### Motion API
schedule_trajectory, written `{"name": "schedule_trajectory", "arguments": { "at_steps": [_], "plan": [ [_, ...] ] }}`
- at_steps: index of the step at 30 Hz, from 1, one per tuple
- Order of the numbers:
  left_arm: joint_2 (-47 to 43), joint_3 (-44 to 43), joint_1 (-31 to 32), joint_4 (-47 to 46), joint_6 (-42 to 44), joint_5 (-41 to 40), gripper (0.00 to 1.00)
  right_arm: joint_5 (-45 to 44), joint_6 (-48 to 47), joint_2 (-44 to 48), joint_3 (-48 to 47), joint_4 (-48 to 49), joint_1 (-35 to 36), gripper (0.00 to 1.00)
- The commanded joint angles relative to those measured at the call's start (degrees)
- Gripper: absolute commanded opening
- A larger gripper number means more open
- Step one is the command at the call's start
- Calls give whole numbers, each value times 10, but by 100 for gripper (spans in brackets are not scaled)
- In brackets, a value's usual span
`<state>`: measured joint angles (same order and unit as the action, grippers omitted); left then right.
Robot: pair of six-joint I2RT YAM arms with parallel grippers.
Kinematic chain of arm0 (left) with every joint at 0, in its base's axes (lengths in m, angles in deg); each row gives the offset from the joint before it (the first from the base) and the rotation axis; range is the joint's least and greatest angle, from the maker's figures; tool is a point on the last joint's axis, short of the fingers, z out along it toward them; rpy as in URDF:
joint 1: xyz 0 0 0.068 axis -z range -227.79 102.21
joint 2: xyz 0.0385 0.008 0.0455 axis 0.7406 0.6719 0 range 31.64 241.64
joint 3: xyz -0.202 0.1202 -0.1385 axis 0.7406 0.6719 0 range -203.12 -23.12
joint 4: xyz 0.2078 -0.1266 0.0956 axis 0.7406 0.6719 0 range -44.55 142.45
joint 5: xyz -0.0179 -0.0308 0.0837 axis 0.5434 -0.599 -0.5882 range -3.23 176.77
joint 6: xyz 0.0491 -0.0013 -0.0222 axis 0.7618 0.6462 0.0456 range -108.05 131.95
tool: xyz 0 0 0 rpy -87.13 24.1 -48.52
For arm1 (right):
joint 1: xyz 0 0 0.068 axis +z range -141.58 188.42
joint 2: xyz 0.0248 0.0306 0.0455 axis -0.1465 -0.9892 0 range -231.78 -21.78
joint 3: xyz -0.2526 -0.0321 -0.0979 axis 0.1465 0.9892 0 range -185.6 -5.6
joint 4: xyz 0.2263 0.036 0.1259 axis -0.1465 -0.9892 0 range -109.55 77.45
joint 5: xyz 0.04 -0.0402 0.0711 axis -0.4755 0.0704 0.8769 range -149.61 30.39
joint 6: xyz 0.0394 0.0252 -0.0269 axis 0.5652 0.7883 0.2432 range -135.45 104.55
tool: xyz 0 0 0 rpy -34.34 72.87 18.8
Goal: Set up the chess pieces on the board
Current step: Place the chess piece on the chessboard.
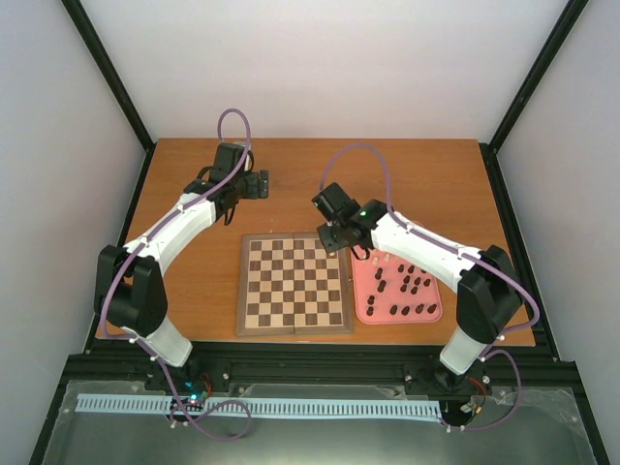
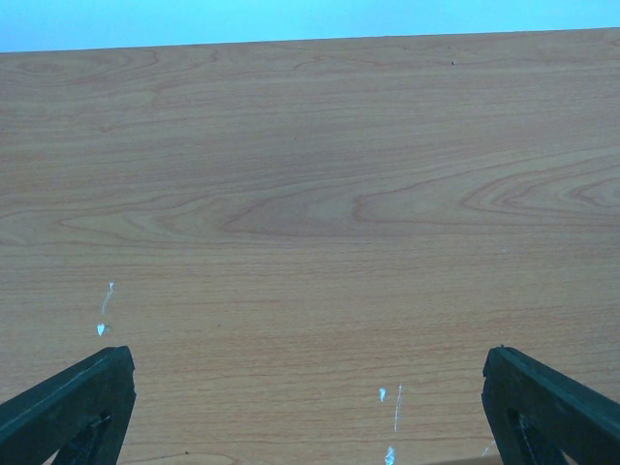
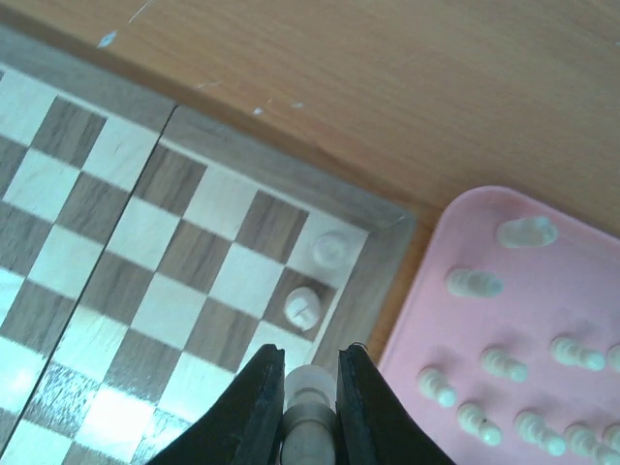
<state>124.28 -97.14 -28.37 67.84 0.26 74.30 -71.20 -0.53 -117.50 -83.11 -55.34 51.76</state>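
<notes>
The board (image 1: pixel 295 284) lies on the table in front of both arms. My right gripper (image 3: pixel 312 373) is shut on a cream chess piece (image 3: pixel 310 412) and hovers over the board's (image 3: pixel 97 194) far right corner. Two cream pieces (image 3: pixel 330 248) (image 3: pixel 303 307) stand there on the edge squares, just ahead of the fingertips. In the top view, the right gripper (image 1: pixel 339 237) is at that same corner. My left gripper (image 1: pixel 263 184) (image 2: pixel 308 358) is open over bare wood behind the board, and nothing is between its fingers.
A pink tray (image 1: pixel 363 300) (image 3: pixel 426 329) lies right of the board. It holds several dark pieces (image 1: pixel 407 286) and several cream pieces (image 3: pixel 475 283) standing upright. The table (image 2: pixel 310 194) stretches bare behind the board.
</notes>
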Motion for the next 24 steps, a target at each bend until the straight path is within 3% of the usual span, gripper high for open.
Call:
{"name": "schedule_trajectory", "arguments": {
  "at_steps": [1, 11, 24],
  "plan": [
    [-2, -24, 3, 4, 4, -4, 100, -21, 27, 23, 19, -32, 27, 17],
    [3, -26, 3, 5, 5, -6, 100, 2, 36, 11, 71, -3, 44, 17],
    [8, -29, 3, 5, 7, -11, 100, 19, 23, -54, 61, 42, 44, 17]
  ]
}}
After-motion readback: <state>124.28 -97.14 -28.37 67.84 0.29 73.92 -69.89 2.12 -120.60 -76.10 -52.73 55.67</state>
